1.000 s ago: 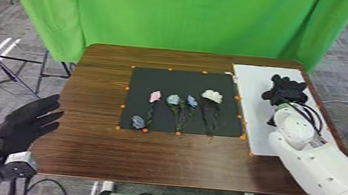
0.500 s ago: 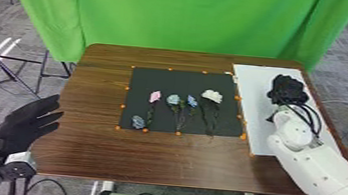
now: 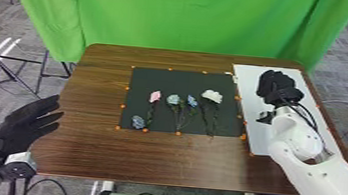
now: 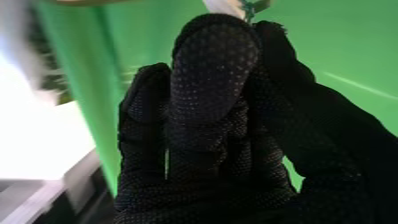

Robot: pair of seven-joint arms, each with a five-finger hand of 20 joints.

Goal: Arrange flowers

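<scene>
On the black mat (image 3: pixel 163 79) lie a pink flower (image 3: pixel 155 97), a pale blue flower (image 3: pixel 173 99), a small blue flower (image 3: pixel 192 101), a white flower (image 3: pixel 211 96) and, lower left, a grey-blue flower (image 3: pixel 138 122). My right hand (image 3: pixel 278 87) is over the white board (image 3: pixel 269 143), right of the mat. In the right wrist view, my right hand (image 4: pixel 213 100) has finger and thumb tips together at the green stem of another white flower (image 4: pixel 227 7), partly hidden by them. My left hand (image 3: pixel 24 124) is open beside the table's left edge.
The brown wooden table (image 3: pixel 148 158) extends around the mat. Orange dots line the mat's edges. A green curtain (image 3: pixel 194 22) hangs behind the table, and a tripod (image 3: pixel 12 70) stands off to the left.
The right hand has turned at the wrist and shifted slightly left over the board, its forearm swinging round with it. The left hand and the flowers on the mat have not moved.
</scene>
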